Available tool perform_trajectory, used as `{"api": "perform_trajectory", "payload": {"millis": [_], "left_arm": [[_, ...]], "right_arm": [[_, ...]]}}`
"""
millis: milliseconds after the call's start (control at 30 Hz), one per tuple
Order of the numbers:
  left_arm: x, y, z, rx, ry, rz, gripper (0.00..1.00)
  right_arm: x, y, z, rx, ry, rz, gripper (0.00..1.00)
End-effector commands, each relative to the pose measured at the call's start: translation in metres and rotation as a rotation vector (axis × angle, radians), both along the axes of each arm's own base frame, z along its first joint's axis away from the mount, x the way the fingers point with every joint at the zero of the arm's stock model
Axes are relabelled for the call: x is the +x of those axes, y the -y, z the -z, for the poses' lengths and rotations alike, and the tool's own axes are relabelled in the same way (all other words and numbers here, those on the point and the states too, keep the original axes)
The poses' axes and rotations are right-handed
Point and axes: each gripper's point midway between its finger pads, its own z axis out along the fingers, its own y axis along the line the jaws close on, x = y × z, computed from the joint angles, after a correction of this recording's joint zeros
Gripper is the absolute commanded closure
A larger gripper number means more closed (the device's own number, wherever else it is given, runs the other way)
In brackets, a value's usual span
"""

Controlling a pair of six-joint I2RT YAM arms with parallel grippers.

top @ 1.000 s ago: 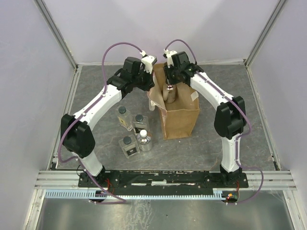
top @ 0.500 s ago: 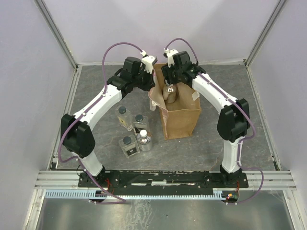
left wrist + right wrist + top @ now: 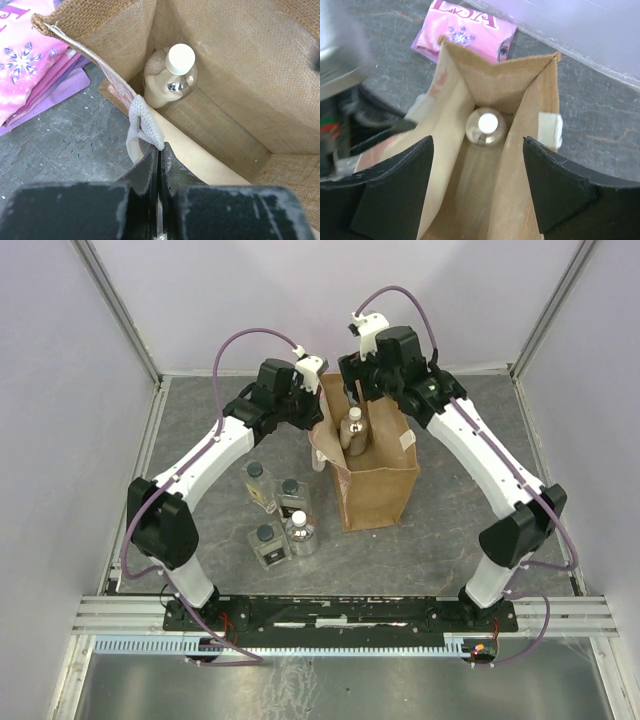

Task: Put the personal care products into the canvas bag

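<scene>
The canvas bag mouth is spread open by its handle, clamped in the left gripper. One inner corner is blocked by a white-capped bottle.

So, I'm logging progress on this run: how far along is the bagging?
Done: one white-capped bottle stands inside the canvas bag. In hand: nothing; the right gripper hangs open above the bag, while the left gripper is shut on the bag's handle, holding it open. Left: four bottles on the table beside the bag.

I see one round, white-capped bottle upright inside the open tan canvas bag; four more bottles stand left of it on the tabletop.
</scene>
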Motion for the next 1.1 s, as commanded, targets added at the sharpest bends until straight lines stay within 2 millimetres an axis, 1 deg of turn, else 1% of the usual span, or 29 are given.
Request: {"api": "perform_trajectory", "payload": {"millis": [0,67,100,233,333,433,500,567,667,733,800,933,1067], "left_arm": [[0.003,0.015,-0.014,-0.058,0.0,0.028,0.97],[0.004,0.015,-0.012,-0.049,-0.002,0.03,0.97],[0.005,0.015,-0.011,-0.045,-0.002,0.029,0.97],[0.009,0.01,-0.005,-0.01,0.005,0.008,0.97],[0.014,0.005,-0.001,0.012,0.008,-0.021,0.97],[0.017,0.005,0.001,0.019,0.001,-0.029,0.97],[0.018,0.004,0.0,0.023,0.003,-0.03,0.97],[0.019,0.004,0.0,0.025,0.003,-0.025,0.97],[0.02,0.006,-0.001,0.032,-0.006,-0.011,0.97],[0.02,0.005,0.0,0.035,-0.01,-0.008,0.97],[0.018,0.006,-0.001,0.035,-0.011,-0.001,0.97],[0.016,0.005,-0.003,0.034,-0.005,0.011,0.97],[0.015,0.002,-0.004,0.043,0.005,0.011,0.97]], "right_arm": [[-0.056,0.01,-0.027,-0.097,0.021,0.003,0.19],[-0.084,0.006,-0.031,-0.108,0.027,-0.013,0.18],[-0.102,0.002,-0.035,-0.1,0.03,-0.031,0.18],[-0.156,-0.007,-0.032,-0.089,-0.001,-0.072,0.18],[-0.191,-0.01,-0.021,-0.078,-0.024,-0.103,0.18],[-0.223,-0.016,-0.004,-0.074,-0.052,-0.149,0.18],[-0.24,-0.023,0.011,-0.064,-0.066,-0.184,0.18],[-0.252,-0.03,0.025,-0.038,-0.075,-0.215,0.19],[-0.261,-0.049,0.035,0.047,-0.058,-0.268,0.19],[-0.263,-0.062,0.043,0.101,-0.045,-0.303,0.19],[-0.265,-0.075,0.046,0.142,-0.036,-0.337,0.19],[-0.266,-0.103,0.06,0.123,-0.057,-0.396,0.18],[-0.266,-0.121,0.077,0.078,-0.089,-0.427,0.19]]}}
